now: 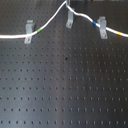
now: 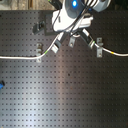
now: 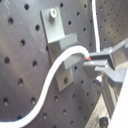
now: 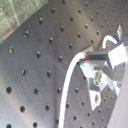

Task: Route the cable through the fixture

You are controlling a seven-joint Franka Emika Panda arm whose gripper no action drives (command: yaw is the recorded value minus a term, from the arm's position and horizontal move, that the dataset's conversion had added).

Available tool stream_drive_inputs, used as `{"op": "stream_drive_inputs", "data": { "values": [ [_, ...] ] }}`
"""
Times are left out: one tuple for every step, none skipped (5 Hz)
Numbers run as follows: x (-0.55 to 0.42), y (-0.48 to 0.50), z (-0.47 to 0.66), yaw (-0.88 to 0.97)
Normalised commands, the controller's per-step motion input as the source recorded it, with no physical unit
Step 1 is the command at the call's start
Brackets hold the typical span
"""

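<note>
- At the first exterior view's left, the cable (image 1: 12, 36) lies flat on the black perforated worktop (image 1: 64, 90) and runs to the slanted grey clip (image 1: 29, 31), where a green-yellow band shows just beside it.
- From there the cable climbs off the worktop toward the far middle. It bends in a free, smooth curve, so I judge it light and limp: it will sag and follow whatever holds it, with little stiffness of its own.
- At the peak, the gripper (image 3: 92, 62) is closed on the cable, pinching it between its fingers. In the first wrist view the cord curves across the fixture (image 3: 61, 47) right beside that pinch.
- In the first exterior view the fixture (image 1: 69, 19) stands upright just under the raised cable; whether the cord sits inside it I cannot tell.
- Further right, the cable descends past a blue band to the broader clip (image 1: 103, 27) and off toward the right edge.
- The smooth jacket looks slippery. A hold close to the fixture seems best, since a short free length is easier to steer.
</note>
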Motion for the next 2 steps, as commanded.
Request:
{"op": "stream_drive_inputs", "data": {
  "values": [
    [-0.032,0.241,0.10,-0.61],
    [-0.061,0.273,0.13,-0.59]
  ]
}}
